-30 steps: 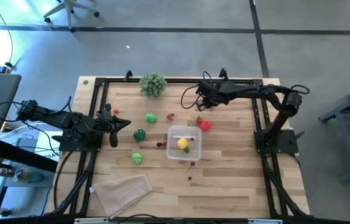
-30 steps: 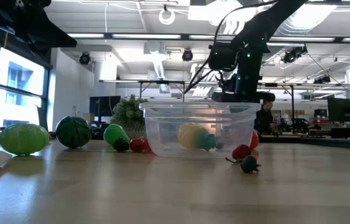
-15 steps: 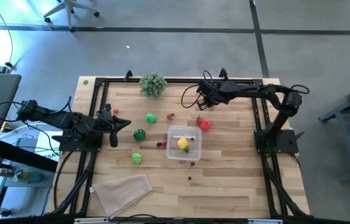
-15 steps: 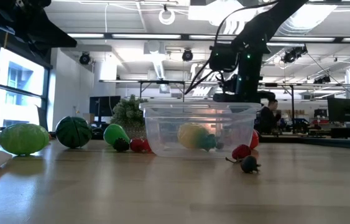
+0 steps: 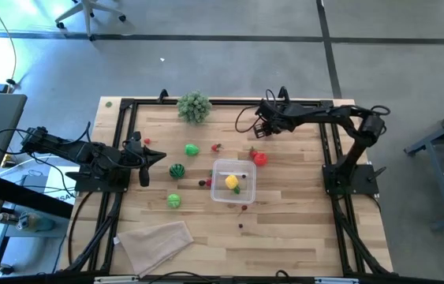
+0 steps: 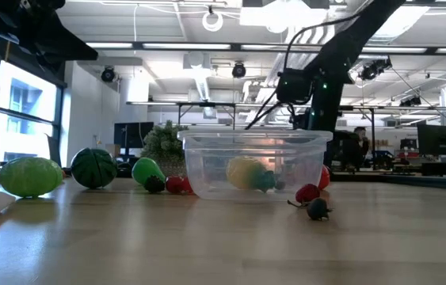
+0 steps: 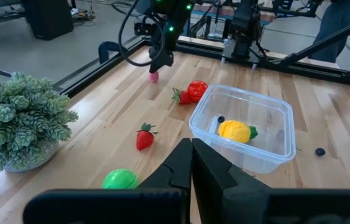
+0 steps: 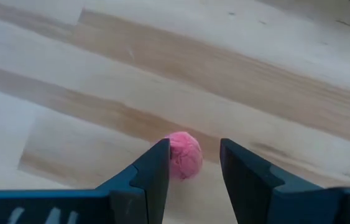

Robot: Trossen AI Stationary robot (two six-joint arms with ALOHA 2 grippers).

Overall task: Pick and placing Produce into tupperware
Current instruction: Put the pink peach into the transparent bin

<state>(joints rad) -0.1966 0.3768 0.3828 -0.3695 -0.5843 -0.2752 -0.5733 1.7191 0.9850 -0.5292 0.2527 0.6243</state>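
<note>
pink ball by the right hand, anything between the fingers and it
Nothing visible. The right hand is open just above the pink ball, which lies on bare table in line with the gap between the fingers. Nothing else is near it.

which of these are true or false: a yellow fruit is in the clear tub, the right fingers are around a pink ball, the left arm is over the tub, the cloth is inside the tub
1. A yellow toy fruit lies in the clear plastic rectangular container. True.
2. The right gripper has its fingers open around a small pink ball. True.
3. The left gripper is over the container. False: it waits at the table's left edge.
4. The beige folded cloth is in the container. False: it lies on the table.
</note>
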